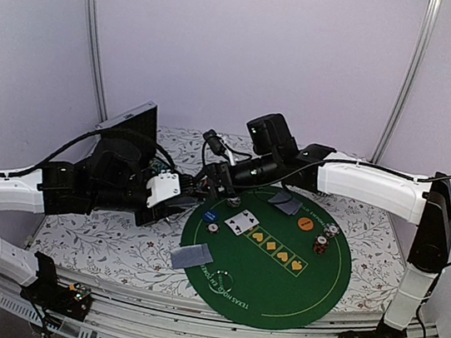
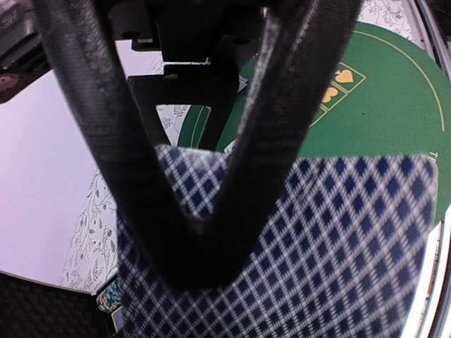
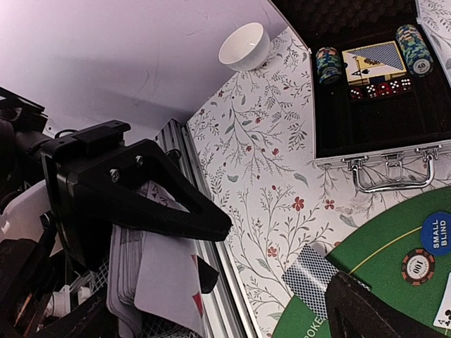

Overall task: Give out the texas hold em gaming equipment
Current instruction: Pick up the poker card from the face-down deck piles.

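green mat (image 1: 276, 287), left gripper (image 2: 204, 236) gripping cards (image 2: 338, 246)

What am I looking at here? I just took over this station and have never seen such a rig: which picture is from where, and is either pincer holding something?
These are two robot arms, left and right, bolted at the near edge of a table. The wide picture comes from a fixed camera above and behind them; the other two come from a camera on each wrist. On the flowered cloth lies a round green poker mat with face-up cards, face-down cards, chip stacks, a blue disc and an orange disc. An open case stands at the back left. The left pincer is shut on a deck of cards; its blue checked back fills the left wrist view. The right pincer is open and empty, close beside that deck.
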Controlling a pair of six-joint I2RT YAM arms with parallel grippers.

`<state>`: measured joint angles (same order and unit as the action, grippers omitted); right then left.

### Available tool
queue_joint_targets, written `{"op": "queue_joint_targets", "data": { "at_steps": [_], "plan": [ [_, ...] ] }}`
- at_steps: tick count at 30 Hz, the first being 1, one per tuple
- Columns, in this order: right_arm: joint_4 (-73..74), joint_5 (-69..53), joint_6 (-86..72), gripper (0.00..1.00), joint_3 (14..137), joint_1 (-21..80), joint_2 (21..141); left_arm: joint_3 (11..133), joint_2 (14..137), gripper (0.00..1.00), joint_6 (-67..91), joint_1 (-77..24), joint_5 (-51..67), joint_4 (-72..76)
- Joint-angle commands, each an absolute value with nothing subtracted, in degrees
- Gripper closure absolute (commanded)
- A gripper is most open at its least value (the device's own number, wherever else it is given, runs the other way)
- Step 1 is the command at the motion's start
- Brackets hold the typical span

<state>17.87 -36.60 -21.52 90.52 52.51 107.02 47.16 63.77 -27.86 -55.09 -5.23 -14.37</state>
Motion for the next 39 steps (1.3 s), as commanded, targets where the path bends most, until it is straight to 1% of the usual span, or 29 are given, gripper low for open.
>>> {"op": "queue_joint_targets", "data": {
  "at_steps": [1,7,14,20,28,30,36,39],
  "plan": [
    [22.8,-30.98,-18.91,0.05,92.15,51.8,105.85,46.76,63.72,0.58,-28.04,-54.49,-5.19,-12.57],
    [23.59,-31.04,-18.04,0.07,91.99,50.98,103.93,46.67,63.79,0.58,-28.17,-54.54,-5.13,-12.57],
    [22.6,-38.76,-17.23,0.15,93.37,51.1,103.35,46.67,63.99,0.58,-28.13,-54.46,-5.03,-12.67],
    [22.42,-38.46,-16.75,0.15,93.99,51.09,101.68,46.58,64.06,0.58,-28.13,-54.47,-4.7,-12.72],
    [22.24,-36.0,-17.16,0.21,93.65,51.13,99.82,46.58,64.07,0.58,-28.11,-54.42,-4.49,-12.79],
    [22.18,-36.92,-17.44,0.26,93.44,51.2,99.95,46.58,64.07,0.58,-28.08,-54.43,-4.48,-12.75],
    [22.15,-39.59,-18.79,0.56,92.75,51.36,100.96,46.58,63.98,0.58,-28.05,-54.48,-4.39,-12.77],
    [22.17,-41.01,-19.11,0.63,92.7,51.54,101.16,46.58,63.9,0.58,-28.04,-54.42,-4.29,-12.74]
  ]
}}
